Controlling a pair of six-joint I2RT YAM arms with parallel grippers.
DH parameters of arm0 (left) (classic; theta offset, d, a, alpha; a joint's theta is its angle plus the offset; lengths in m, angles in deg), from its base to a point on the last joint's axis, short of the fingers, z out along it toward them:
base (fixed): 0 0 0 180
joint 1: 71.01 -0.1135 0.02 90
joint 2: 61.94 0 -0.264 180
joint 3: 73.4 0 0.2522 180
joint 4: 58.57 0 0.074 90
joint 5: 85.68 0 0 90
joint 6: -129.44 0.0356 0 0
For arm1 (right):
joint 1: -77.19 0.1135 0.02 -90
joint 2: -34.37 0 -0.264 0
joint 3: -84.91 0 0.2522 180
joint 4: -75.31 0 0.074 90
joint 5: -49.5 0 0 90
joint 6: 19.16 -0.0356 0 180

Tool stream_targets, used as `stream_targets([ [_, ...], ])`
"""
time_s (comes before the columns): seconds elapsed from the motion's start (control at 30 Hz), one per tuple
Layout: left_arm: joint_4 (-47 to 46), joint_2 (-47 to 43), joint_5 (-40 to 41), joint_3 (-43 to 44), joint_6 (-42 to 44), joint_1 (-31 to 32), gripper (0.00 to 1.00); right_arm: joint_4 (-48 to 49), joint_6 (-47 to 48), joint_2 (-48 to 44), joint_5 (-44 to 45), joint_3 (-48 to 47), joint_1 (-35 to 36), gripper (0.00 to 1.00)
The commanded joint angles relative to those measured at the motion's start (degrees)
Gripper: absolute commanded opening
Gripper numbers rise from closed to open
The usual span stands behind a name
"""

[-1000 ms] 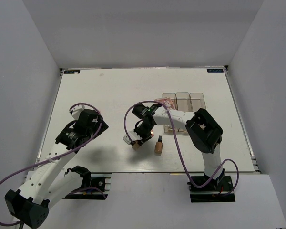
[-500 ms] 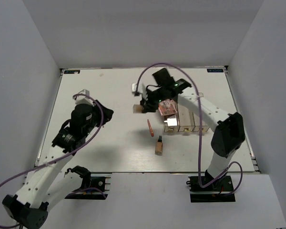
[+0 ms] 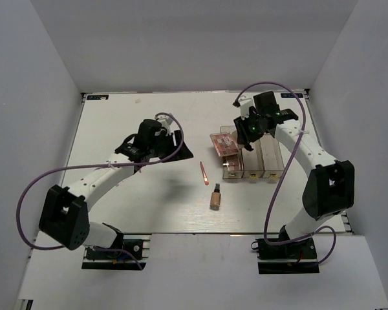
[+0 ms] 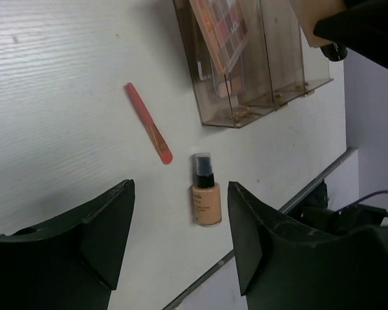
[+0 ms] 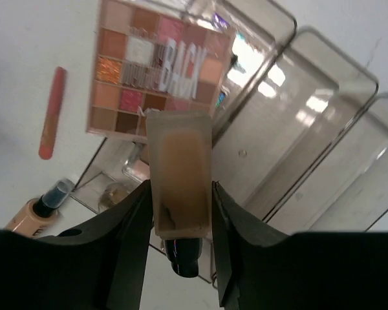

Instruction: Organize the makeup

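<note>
Table (image 3: 181, 116) white, grey walls (image 3: 39, 77) | left fingers (image 4: 90, 245) apart, empty | right fingers (image 5: 129, 252) clamp bottle (image 5: 180, 174)

White arm links (image 3: 100, 179), black joints (image 3: 330, 190), looping purple cables (image 3: 269, 83) — black wedge fingers (image 4: 97, 239) on the left hand (image 4: 181, 188).

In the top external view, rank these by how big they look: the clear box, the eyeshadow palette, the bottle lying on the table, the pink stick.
1. clear box
2. eyeshadow palette
3. lying bottle
4. pink stick, which looks about as long as the bottle but is far thinner, so it ranks last by area only.
</note>
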Motion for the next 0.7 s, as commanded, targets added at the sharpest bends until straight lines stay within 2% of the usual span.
stream_targets([
  [0.0,-0.5,2.0,-5.3,3.9,2.1,2.1,0.70,2.0,-9.2,-3.3,6.0,2.7,-0.3,0.00],
  [0.1,0.6,6.0,-4.7,5.6,2.2,4.7,0.70,3.3,-12.7,-2.7,11.9,4.5,-1.0,0.00],
  [0.37,1.8,7.5,-0.9,6.8,1.2,8.6,0.71,5.6,-16.4,1.1,20.2,3.0,-3.1,0.00],
  [0.5,2.4,8.8,-0.6,7.9,1.2,10.0,0.76,7.0,-16.4,3.9,21.3,2.8,-3.4,0.00],
  [0.67,4.7,11.5,0.0,10.0,1.9,12.1,0.78,8.3,-15.9,6.2,20.8,1.7,-3.2,0.00],
])
